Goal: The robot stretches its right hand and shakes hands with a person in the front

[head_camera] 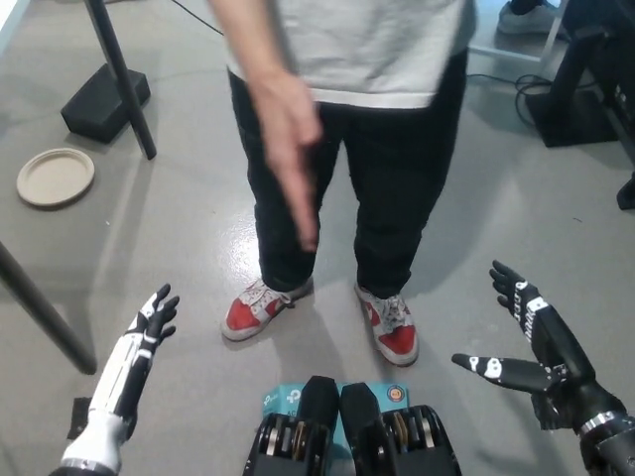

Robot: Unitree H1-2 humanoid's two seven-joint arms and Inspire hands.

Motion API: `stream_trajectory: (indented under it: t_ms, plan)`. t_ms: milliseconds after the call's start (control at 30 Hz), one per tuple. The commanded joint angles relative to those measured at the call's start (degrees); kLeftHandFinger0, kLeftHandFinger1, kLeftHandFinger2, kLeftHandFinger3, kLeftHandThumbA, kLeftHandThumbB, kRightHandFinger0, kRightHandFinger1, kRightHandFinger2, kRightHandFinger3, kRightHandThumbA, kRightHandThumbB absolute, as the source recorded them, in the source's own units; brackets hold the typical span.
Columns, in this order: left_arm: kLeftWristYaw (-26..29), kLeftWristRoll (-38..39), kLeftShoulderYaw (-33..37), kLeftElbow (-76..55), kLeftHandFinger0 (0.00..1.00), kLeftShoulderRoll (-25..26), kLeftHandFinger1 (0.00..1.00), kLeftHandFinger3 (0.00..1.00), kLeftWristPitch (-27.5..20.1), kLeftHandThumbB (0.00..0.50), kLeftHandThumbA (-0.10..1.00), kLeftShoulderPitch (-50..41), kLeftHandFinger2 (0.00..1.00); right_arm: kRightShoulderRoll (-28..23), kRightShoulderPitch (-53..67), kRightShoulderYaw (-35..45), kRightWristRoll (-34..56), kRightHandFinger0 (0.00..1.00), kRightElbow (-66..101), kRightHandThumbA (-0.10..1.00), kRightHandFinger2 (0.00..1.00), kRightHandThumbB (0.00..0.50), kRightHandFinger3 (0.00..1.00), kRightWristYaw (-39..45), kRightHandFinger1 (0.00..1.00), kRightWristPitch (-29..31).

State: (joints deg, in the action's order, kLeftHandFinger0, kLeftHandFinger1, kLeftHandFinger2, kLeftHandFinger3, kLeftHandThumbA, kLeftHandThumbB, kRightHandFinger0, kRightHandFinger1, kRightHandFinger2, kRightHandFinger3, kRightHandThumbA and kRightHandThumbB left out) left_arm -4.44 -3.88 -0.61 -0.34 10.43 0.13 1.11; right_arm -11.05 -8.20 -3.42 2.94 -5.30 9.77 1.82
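Person (367,119) stands at 12 o'clock, facing the robot, on a grey floor (179,228). Grey shirt, black trousers, red and white shoes (260,309). Shoes planted apart, toes toward the robot.

Person's hand (293,159) reaches forward and down, flat, fingers together and pointing at the floor, slightly blurred. It hangs in front of the left-side trouser leg, at about 11 o'clock from the picture's middle. It touches neither robot hand.

Right hand (531,342), black, sits low at 4 o'clock, well apart from the person's hand. Fingers spread wide, thumb jutting toward the middle, holding nothing. Palm turned inward.

Left hand (149,332), white arm with dark fingers, rests low at 8 o'clock. Fingers loosely apart, nothing held, pointing up toward the person's shoe.

Surroundings: round beige plate (55,177) on the floor at 10 o'clock. Black box (104,99) beside a dark slanted pole (121,74) above it. Another dark leg (40,307) crosses at 9 o'clock. Dark equipment and cables (580,89) at 2 o'clock.
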Motion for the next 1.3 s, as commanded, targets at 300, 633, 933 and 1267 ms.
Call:
stream_trajectory:
  t_ms: [300,633,933,1267]
  plan:
    - [2.25,-3.89,0.28,-1.66,1.0,-0.45,1.0,1.0,-4.27,0.007,1.0,-1.66,1.0,4.05,-7.67,1.1,1.41,1.0,20.09,1.0,1.0,0.363,1.0,-1.3,1.0,-15.05]
    - [2.13,-4.89,0.25,-2.15,1.0,-0.67,1.0,1.0,-3.52,0.009,1.0,-1.69,1.0,4.75,-19.38,-2.65,-4.62,1.0,20.49,1.0,1.0,0.397,1.0,-1.67,1.0,-23.66]
    - [1.96,-6.46,0.59,-2.98,1.0,-0.47,1.0,1.0,-2.88,0.006,1.0,-1.43,1.0,7.88,-28.03,-3.96,-4.83,1.0,7.51,1.0,1.0,0.42,1.0,-1.93,1.0,-23.96]
    - [1.62,-6.95,0.66,-3.08,1.0,-0.43,1.0,1.0,-2.22,0.035,1.0,-0.71,1.0,10.01,-34.61,-3.93,-5.06,1.0,-5.55,1.0,1.0,0.413,1.0,-1.87,1.0,-23.08]
